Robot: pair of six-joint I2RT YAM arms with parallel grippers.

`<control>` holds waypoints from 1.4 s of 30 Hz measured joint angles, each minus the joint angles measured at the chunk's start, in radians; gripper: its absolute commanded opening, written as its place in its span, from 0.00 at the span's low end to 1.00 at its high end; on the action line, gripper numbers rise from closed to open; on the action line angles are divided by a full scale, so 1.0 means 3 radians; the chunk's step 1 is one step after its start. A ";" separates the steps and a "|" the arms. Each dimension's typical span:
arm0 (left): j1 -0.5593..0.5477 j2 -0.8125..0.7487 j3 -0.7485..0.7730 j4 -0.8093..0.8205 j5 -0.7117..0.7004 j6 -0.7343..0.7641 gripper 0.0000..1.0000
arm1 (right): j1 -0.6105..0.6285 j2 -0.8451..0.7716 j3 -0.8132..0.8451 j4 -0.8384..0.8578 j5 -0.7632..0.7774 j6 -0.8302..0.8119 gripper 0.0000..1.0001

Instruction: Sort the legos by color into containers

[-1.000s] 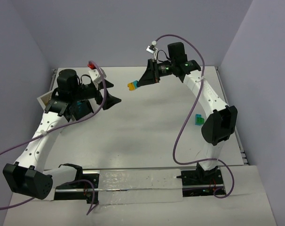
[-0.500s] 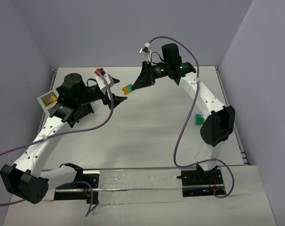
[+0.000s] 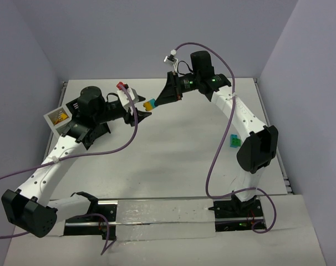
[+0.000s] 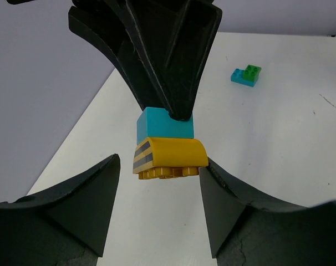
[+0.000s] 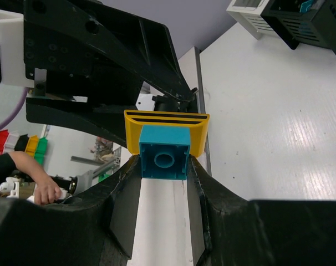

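My right gripper [image 3: 158,102] is shut on a teal brick [image 5: 164,152] that is joined to a yellow striped brick [image 5: 199,138], held in the air over the far middle of the table. My left gripper [image 4: 159,166] is open, and its fingers straddle the yellow brick [image 4: 171,155] from the other side. The right finger looks close to or touching it and the left finger stands apart. The joined pair shows in the top view [image 3: 150,105]. A teal-and-green lego [image 3: 233,141] lies at the right. A red part [image 3: 121,86] sits on the left wrist.
A white bin [image 3: 58,117] holding yellow and orange pieces stands at the left, mostly hidden by the left arm. The bin cluster [image 5: 279,16], white and black, shows at the top of the right wrist view. Purple cables hang from both arms.
The right gripper carried the joined bricks a little left, then held still. The left gripper swung right and forward until its open fingers came around the yellow brick.
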 measured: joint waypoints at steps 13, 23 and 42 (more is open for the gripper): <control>-0.0088 0.0059 0.0000 -0.0009 -0.0174 -0.0016 0.29 | 0.0004 -0.0011 -0.0069 0.0144 0.0013 0.0236 0.22; -0.0134 0.0091 0.0006 -0.0005 -0.0315 0.0004 0.07 | -0.0002 -0.0011 -0.0111 0.0245 0.0015 0.0380 0.54; -0.0383 0.0101 0.0038 -0.0004 -0.0746 0.0430 0.00 | -0.0019 -0.0003 -0.0161 0.0502 -0.0004 0.0652 0.31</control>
